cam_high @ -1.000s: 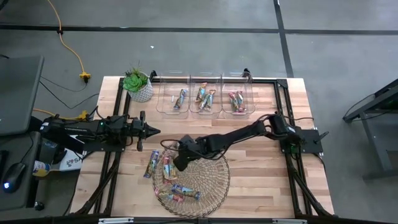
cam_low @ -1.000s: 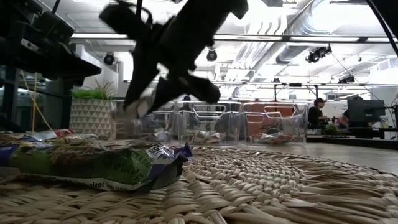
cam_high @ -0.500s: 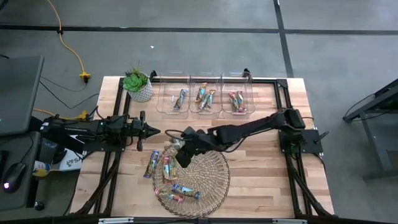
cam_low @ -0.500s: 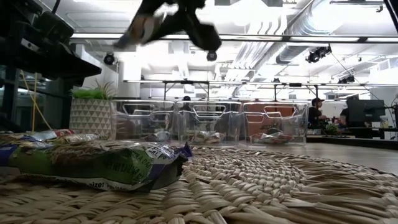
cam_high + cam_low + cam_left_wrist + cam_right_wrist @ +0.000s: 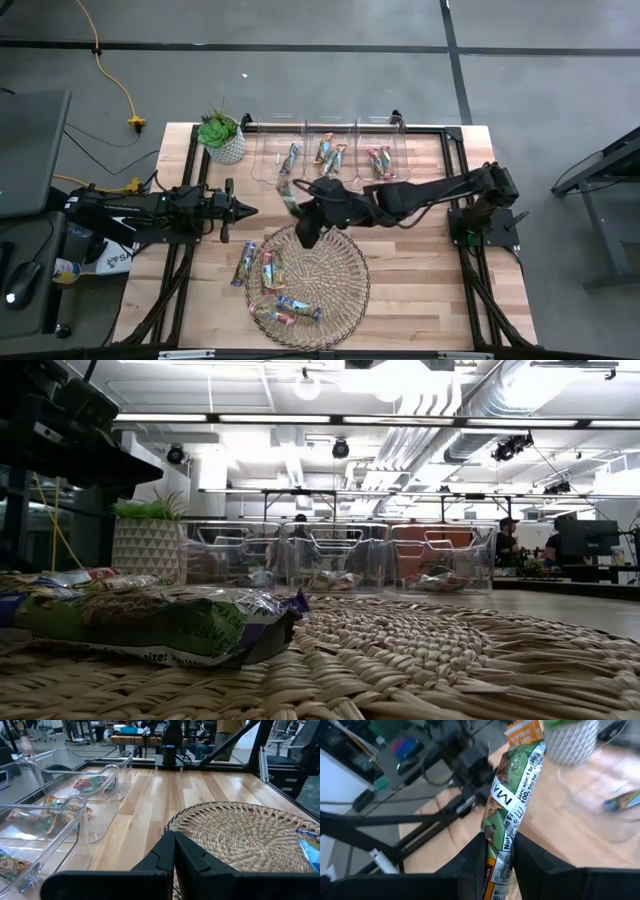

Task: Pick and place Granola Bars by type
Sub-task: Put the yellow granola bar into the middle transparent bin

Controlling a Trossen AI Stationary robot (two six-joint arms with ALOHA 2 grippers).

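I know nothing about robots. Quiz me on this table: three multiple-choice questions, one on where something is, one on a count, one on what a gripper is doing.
1. Where is the potted plant?
A. beside the leftmost bin, at the table's far left corner
B. on the wicker mat
C. inside the middle bin

2. How many clear bins stand in the row?
A. two
B. three
C. five

3. What is the right gripper doing?
A. hanging open with nothing in it
B. pressing down on the mat
C. gripping a green-wrapped granola bar

Answers:
1. A: the high view shows the plant just left of the bin row.
2. B: three bins sit side by side, each with bars inside.
3. C: the right wrist view shows the bar clamped between its fingers, lifted between the wicker mat and the bins.
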